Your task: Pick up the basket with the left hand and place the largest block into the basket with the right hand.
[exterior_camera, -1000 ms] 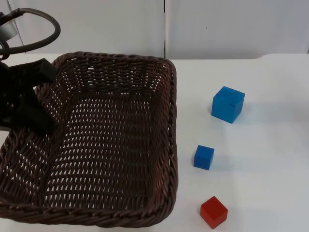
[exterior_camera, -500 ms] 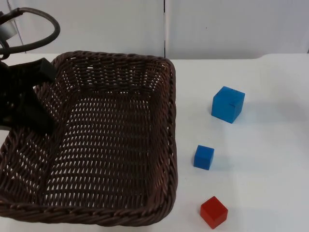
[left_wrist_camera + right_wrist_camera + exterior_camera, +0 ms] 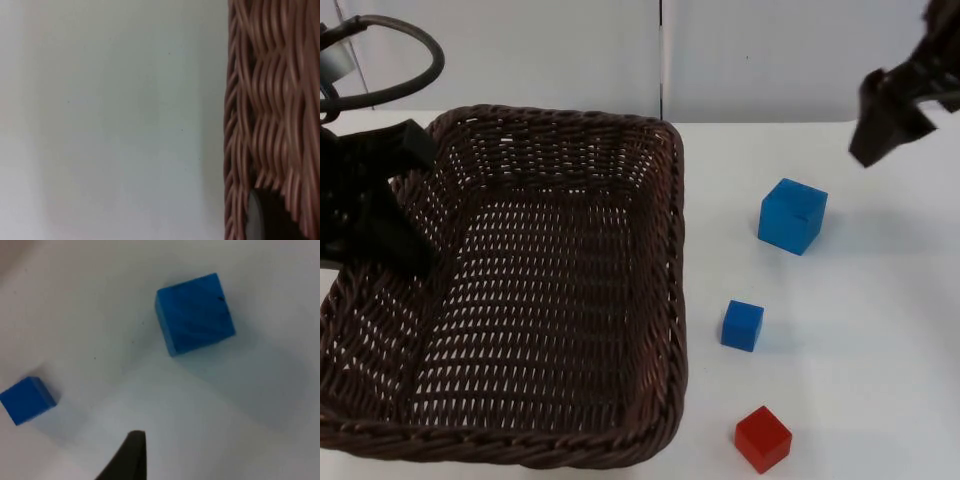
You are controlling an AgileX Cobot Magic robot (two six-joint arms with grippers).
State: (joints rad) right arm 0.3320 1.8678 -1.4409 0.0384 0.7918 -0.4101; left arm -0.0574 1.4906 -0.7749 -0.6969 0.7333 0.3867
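A dark brown wicker basket (image 3: 650,250) takes up the left of the top view. My left gripper (image 3: 395,200) is shut on its left rim; the left wrist view has the woven wall (image 3: 270,100) right against a black fingertip (image 3: 260,215). The largest block, a blue cube (image 3: 792,215) (image 3: 195,312), sits on the white table to the right of the basket. My right gripper (image 3: 885,125) hangs above and behind this cube at the upper right, apart from it.
A small blue cube (image 3: 742,325) (image 3: 27,400) and a red cube (image 3: 763,438) lie on the table nearer the front, right of the basket. The grey partition wall (image 3: 770,60) closes the back.
The right gripper has come into the top view at the upper right, toward the big blue cube. The basket, left gripper and blocks have stayed in place.
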